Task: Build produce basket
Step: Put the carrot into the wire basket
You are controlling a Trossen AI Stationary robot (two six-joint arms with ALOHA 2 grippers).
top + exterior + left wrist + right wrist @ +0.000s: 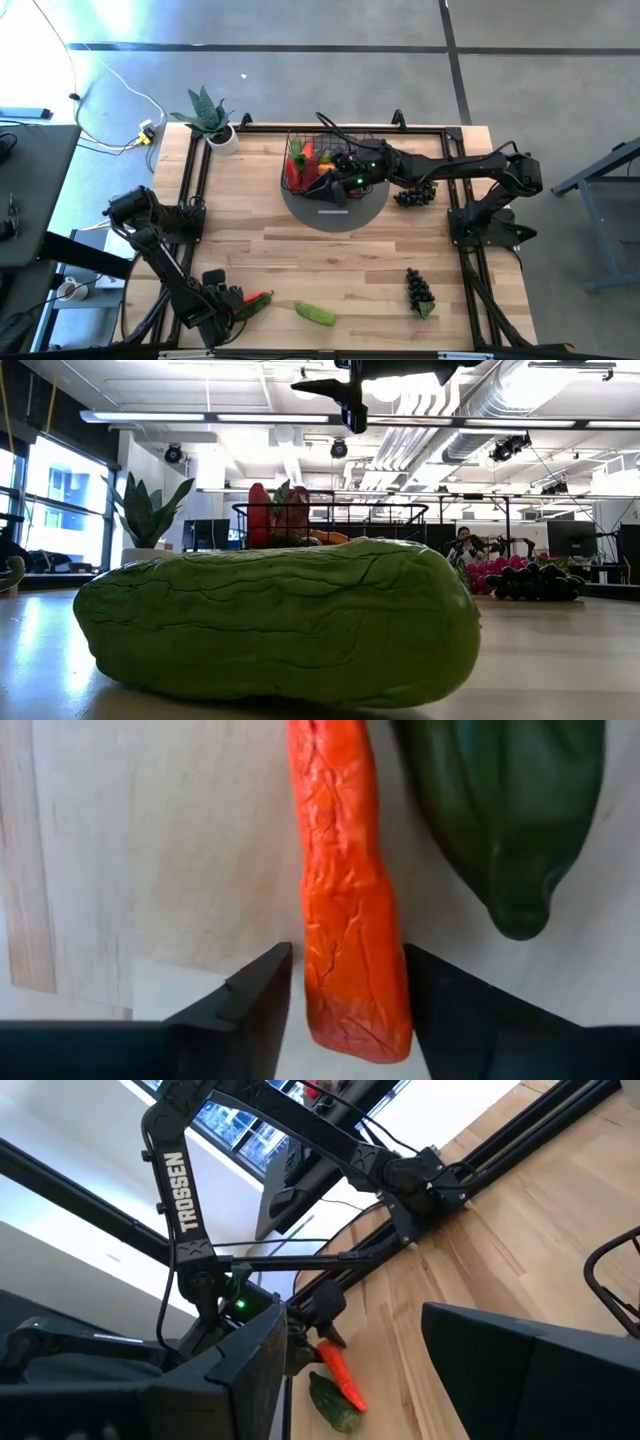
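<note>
From above, we see the basket [325,160] on a grey round mat [335,212] at the far middle of the table [300,260], holding red and orange produce [300,165]. The right gripper [335,182] reaches over the basket's near edge. The left gripper [243,303] sits at the near left by an orange carrot [257,298], with a green cucumber [315,313] just to its right. Dark grapes [419,290] lie near right, and another bunch [415,195] lies right of the mat.

At table height, the cucumber [280,622] fills the foreground, the basket [335,525] behind it.

At the left wrist, we find the fingers [240,1005] parted on either side of the carrot [350,920], not yet clamped.

At the right wrist, we see its fingers [250,1370] spread apart, holding nothing.
</note>
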